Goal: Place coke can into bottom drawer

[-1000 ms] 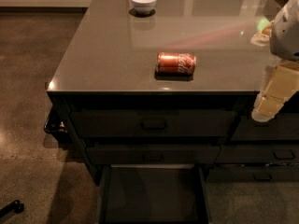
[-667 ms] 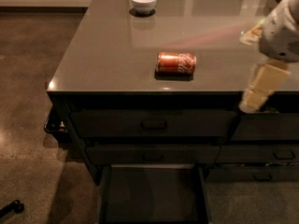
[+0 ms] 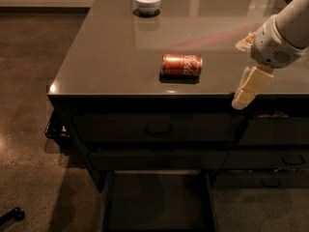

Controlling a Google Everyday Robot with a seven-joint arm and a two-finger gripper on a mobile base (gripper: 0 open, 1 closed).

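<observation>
The coke can [image 3: 181,65] lies on its side on the grey countertop [image 3: 111,57], near the front edge and a little right of centre. The bottom drawer [image 3: 157,204] is pulled out below the wide stack, and what shows of its dark flat inside holds nothing. My gripper [image 3: 243,95] hangs from the white arm at the right, over the counter's front edge. It points down and to the left, to the right of the can and apart from it. It holds nothing that I can see.
A white bowl [image 3: 147,1] stands at the back of the counter. Two wide shut drawers with handles [image 3: 159,128] sit above the open one. A narrower drawer column [image 3: 280,144] is at the right. Dark floor lies to the left.
My gripper and arm have moved left, toward the can. The can, the bowl and the drawer have not moved.
</observation>
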